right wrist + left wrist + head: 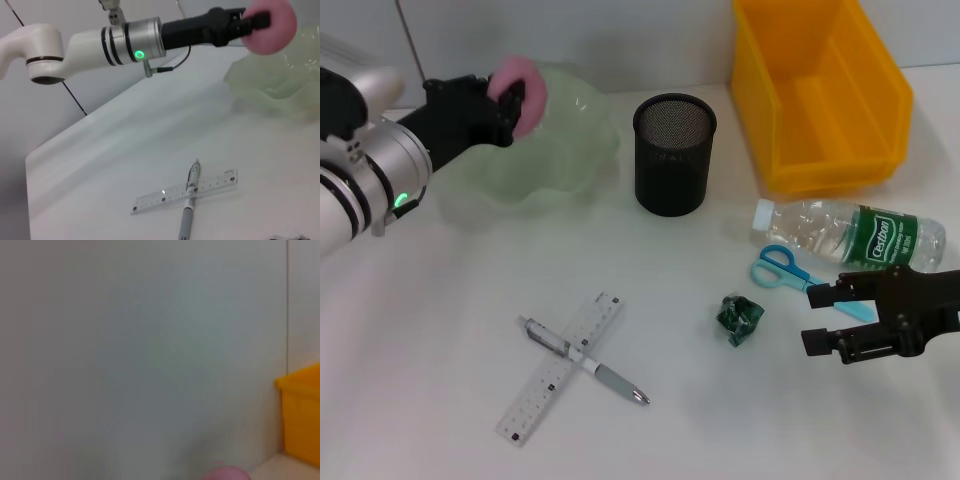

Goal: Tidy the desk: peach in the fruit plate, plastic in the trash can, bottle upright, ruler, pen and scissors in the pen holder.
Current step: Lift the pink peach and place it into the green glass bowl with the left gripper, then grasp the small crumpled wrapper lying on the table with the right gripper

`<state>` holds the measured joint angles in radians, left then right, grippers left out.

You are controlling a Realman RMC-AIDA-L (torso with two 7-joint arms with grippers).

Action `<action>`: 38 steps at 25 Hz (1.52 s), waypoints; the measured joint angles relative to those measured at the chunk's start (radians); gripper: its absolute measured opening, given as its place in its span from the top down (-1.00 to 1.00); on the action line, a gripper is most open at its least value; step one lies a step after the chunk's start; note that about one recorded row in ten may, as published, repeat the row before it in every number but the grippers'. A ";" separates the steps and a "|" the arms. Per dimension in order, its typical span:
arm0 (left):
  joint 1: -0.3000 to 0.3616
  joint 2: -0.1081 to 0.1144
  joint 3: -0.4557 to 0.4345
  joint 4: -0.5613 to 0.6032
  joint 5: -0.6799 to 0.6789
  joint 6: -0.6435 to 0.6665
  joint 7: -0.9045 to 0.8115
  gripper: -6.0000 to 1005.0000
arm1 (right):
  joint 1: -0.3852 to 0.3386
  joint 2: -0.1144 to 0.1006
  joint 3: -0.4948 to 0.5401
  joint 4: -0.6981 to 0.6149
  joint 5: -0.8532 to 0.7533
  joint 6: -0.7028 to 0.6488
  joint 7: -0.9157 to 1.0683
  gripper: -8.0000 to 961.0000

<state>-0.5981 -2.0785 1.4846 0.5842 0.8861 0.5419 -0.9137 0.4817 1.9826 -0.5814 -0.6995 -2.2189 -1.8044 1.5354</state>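
The white tabletop (440,300) carries a pale green fruit plate (555,150), a black mesh pen holder (674,155), a yellow bin (820,90), a clear bottle (850,233) on its side, blue scissors (790,270), crumpled green plastic (740,317), and a pen (585,360) crossing a ruler (560,368).

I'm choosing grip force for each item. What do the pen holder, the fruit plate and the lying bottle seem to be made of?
The pen holder looks like black metal mesh: a fine perforated wall with a solid rim, matte. The fruit plate seems translucent pale green glass or plastic, wavy-edged and glossy. The bottle looks like clear thin plastic with a green label and white cap.
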 joint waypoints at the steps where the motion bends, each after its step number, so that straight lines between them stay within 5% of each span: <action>1: 0.000 0.000 0.000 0.000 0.000 0.000 0.000 0.57 | 0.000 0.000 0.000 0.000 0.000 0.000 0.000 -0.67; 12: -0.007 0.001 0.008 -0.038 -0.003 -0.015 0.040 0.45 | 0.005 0.001 -0.004 0.017 -0.001 0.014 -0.002 -0.67; 23: -0.006 0.003 0.011 -0.039 0.002 -0.013 0.043 0.02 | 0.009 0.001 -0.005 0.017 -0.001 0.022 -0.003 -0.67; 28: -0.006 0.003 0.012 -0.040 -0.003 -0.013 0.043 -0.45 | 0.009 0.002 -0.005 0.017 -0.001 0.022 -0.003 -0.67; 32: -0.006 0.005 0.012 -0.039 -0.004 -0.008 0.037 -0.60 | 0.009 0.002 -0.005 0.017 -0.001 0.022 -0.003 -0.67; 36: 0.006 0.013 0.011 -0.025 0.000 0.074 -0.053 -0.60 | 0.009 0.002 -0.005 0.017 -0.001 0.023 -0.003 -0.67; 38: 0.035 0.037 0.007 0.004 0.027 0.251 -0.225 -0.60 | 0.010 0.002 -0.005 0.017 -0.001 0.024 -0.003 -0.67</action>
<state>-0.5627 -2.0412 1.4918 0.5886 0.9127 0.7926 -1.1385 0.4913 1.9848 -0.5860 -0.6825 -2.2196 -1.7806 1.5323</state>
